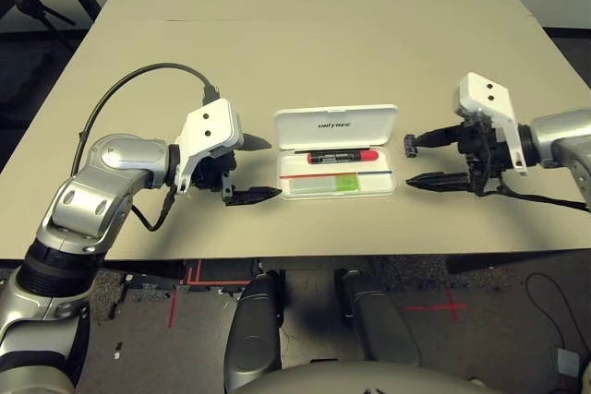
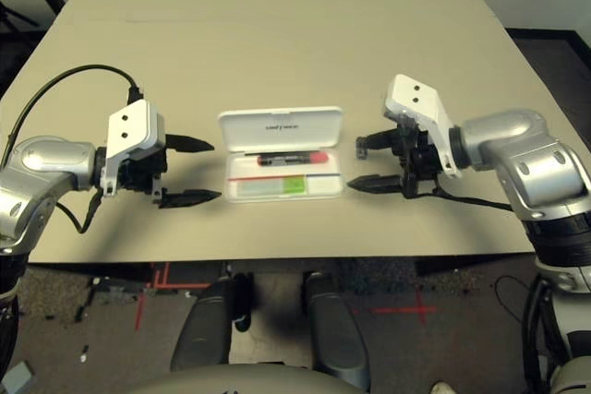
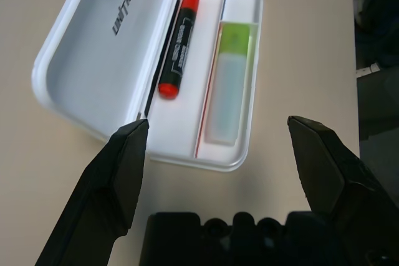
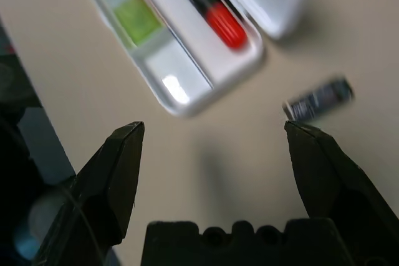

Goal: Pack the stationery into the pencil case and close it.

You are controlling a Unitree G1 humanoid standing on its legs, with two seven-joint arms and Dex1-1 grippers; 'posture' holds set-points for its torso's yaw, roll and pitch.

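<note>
Nearby, grey block [image 1: 409, 145] outside pencil case [image 1: 338, 152], table [image 1: 305, 34]

Open pencil case [image 1: 337, 161] mid-table [image 1: 305, 34], a gripper on either side.

The lid is tilted up on the far side of the tray. In the tray, the marker pen [image 1: 343, 156] lies along the far compartment and the highlighter [image 1: 325, 185] along the near one. The small block [image 1: 409, 145] rests on the table just right of the case. The left gripper [image 1: 255, 169] stands left of the case, the right gripper [image 1: 423, 160] right of it, both apart from it.
</note>
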